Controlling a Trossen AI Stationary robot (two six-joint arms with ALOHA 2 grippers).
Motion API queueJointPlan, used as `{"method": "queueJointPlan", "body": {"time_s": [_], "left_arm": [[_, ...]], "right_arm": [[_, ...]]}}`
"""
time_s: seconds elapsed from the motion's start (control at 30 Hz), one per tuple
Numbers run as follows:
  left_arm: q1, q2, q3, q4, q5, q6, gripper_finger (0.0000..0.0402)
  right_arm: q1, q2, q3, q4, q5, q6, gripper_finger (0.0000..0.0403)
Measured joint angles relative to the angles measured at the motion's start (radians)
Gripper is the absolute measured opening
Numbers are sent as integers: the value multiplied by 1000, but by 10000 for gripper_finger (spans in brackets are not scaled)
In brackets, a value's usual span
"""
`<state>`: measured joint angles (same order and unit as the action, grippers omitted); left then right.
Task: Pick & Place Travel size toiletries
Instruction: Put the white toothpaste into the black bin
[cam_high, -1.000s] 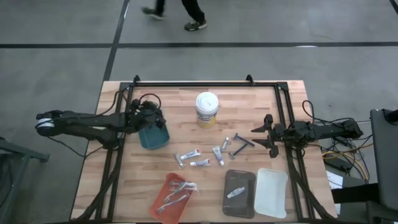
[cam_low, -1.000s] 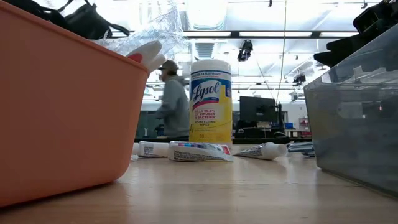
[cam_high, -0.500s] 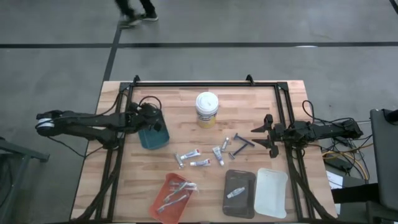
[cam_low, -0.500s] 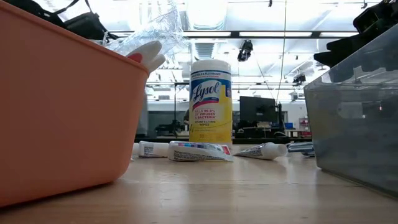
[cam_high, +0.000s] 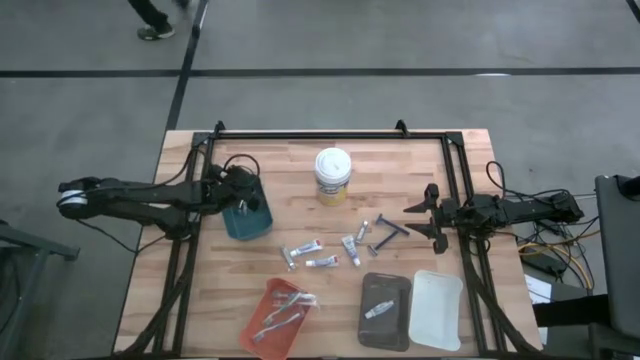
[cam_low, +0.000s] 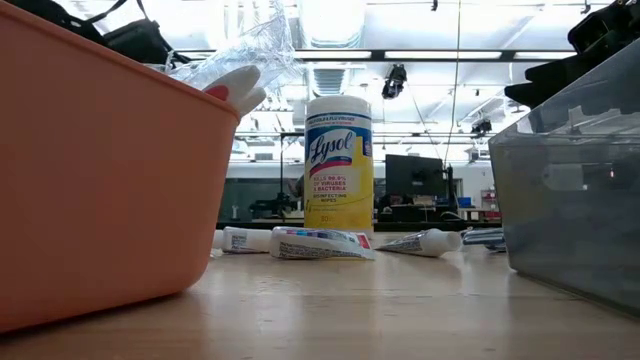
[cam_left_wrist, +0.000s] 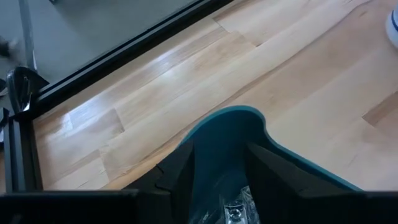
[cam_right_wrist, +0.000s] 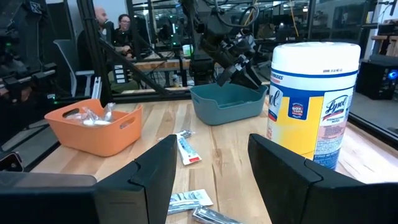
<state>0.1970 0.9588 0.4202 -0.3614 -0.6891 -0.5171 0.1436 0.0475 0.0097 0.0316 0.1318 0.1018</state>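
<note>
Several small silvery-white tubes (cam_high: 322, 262) lie loose at the table's middle, with a dark T-shaped razor (cam_high: 390, 229) beside them. In the low view the tubes (cam_low: 322, 243) lie flat in front of the tub. More wrapped items sit in the orange tray (cam_high: 250, 318), and one tube is in the dark grey tray (cam_high: 368, 292). My left gripper (cam_high: 244, 200) is open over the teal tray (cam_high: 250, 225). In its wrist view the left gripper (cam_left_wrist: 217, 168) has both fingers over the tray, short of its raised rim, above a clear-wrapped item (cam_left_wrist: 233, 210) inside. My right gripper (cam_high: 424, 216) is open and waits at the table's right, by the razor.
A large white-lidded Lysol tub (cam_high: 332, 175) stands at the far middle. A white tray (cam_high: 436, 308) lies at the near right beside the grey one. Black frame rails (cam_high: 330, 133) run along the far, left and right edges. A person walks on the floor beyond the table.
My left gripper has come down a little over the teal tray. The person beyond the far edge has walked toward the left.
</note>
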Motion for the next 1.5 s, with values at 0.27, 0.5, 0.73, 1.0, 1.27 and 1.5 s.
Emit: {"method": "queueJointPlan", "body": {"time_s": [0.27, 0.5, 0.73, 1.0, 1.27, 1.5], "left_arm": [[-2, 0, 37, 10, 48, 17, 142], [-47, 0, 53, 127, 84, 60, 142], [-134, 0, 52, 330, 90, 155, 142], [-183, 23, 53, 540, 125, 243, 142], [-199, 103, 51, 554, 154, 196, 142], [-237, 266, 65, 703, 198, 194, 142]], "right_arm": [[0, 0, 0, 0, 0, 0, 196], [0, 0, 0, 0, 0, -1, 196], [0, 0, 0, 0, 0, 0, 196], [0, 0, 0, 0, 0, -1, 196], [0, 0, 0, 0, 0, -5, 196], [0, 0, 0, 0, 0, 1, 196]]}}
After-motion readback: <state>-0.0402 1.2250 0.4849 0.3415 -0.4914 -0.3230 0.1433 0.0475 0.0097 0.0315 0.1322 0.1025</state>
